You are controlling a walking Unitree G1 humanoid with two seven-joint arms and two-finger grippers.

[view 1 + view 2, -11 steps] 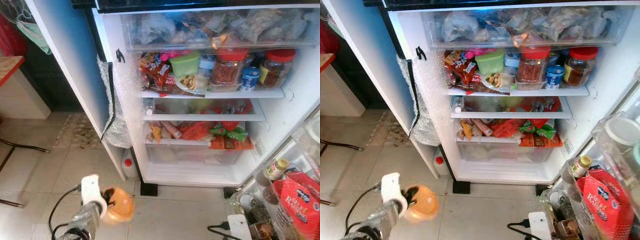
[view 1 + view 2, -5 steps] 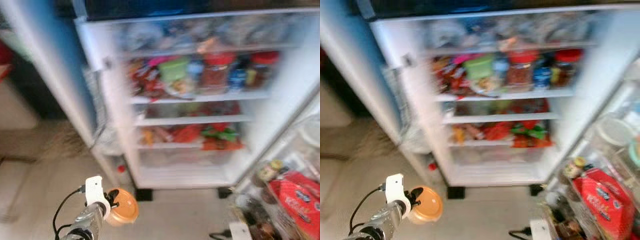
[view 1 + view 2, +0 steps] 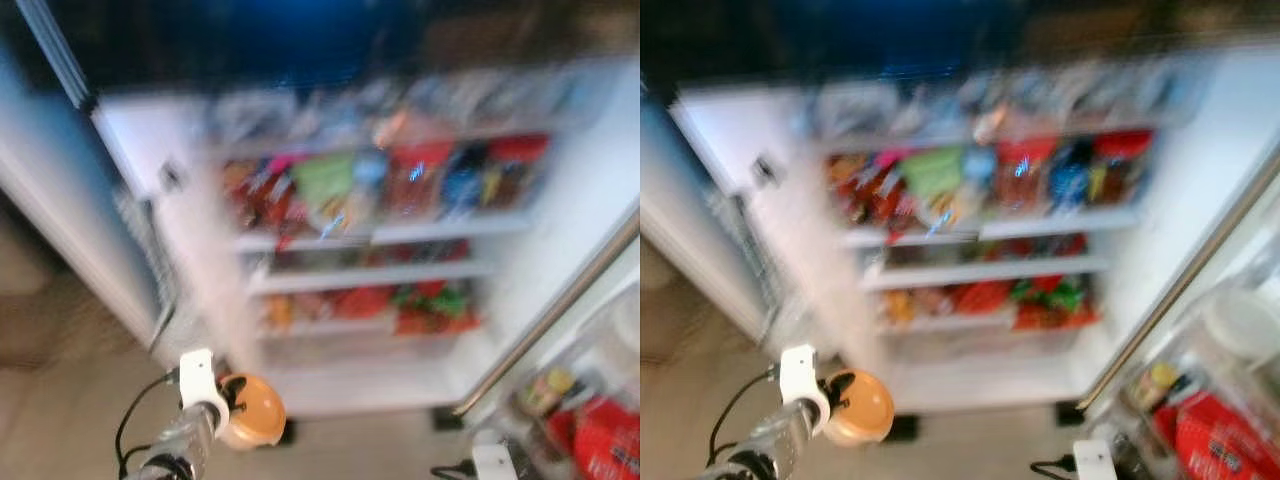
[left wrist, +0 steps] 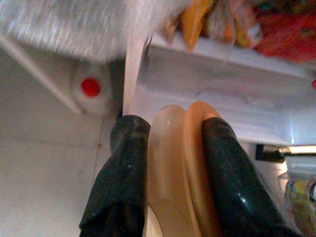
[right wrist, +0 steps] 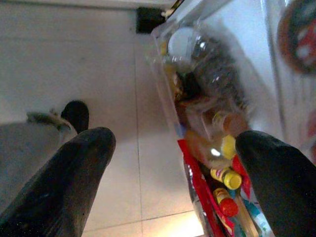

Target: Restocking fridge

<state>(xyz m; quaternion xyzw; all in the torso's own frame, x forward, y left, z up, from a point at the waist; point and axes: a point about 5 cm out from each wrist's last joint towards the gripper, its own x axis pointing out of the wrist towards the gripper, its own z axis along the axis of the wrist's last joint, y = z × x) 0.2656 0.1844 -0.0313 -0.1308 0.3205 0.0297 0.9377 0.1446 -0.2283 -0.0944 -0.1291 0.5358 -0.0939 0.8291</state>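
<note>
Wrist views — left tool (image 4: 173,163) pinching orange lidded tub (image 4: 180,168); right tool (image 5: 173,163) spread beside door bin (image 5: 170,106) of bottles.

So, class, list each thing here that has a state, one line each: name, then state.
Fridge: door open, shelves full.
Left pincer: shut on the orange container, held low before the fridge.
Right pincer: open, empty, beside the door bin.
Door bin: stocked with bottles.

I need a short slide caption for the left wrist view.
Left gripper shut on an orange container, facing the open fridge's lower shelves.
</note>
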